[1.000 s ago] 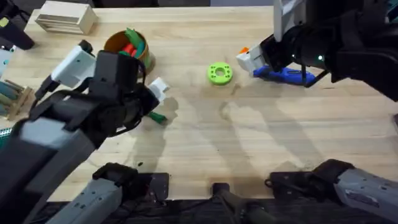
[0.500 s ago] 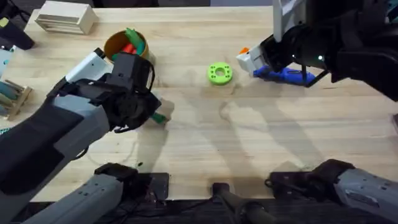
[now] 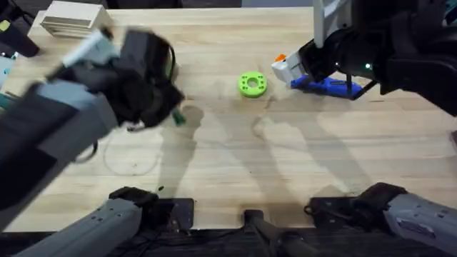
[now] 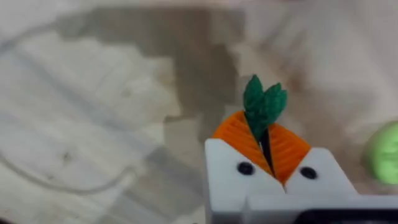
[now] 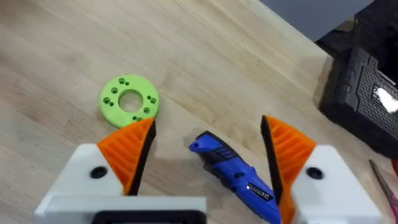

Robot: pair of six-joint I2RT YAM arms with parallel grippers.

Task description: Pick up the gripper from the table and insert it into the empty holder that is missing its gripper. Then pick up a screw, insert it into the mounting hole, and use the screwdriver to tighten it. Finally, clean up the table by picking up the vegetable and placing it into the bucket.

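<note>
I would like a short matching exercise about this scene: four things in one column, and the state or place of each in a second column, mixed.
1. left gripper
2. right gripper
3. screwdriver
4. green ring

a. flat on the table, with holes
b. open
c. lying between the open orange pads
d. shut on the vegetable

Pairs: 1-d, 2-b, 3-c, 4-a

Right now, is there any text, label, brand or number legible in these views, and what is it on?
None can be read.
Screwdriver: a small pale label on the blue handle, too blurred to read.
Black box at the table's edge: white markings, too blurred to read.
Green ring: holes, no text.
</note>
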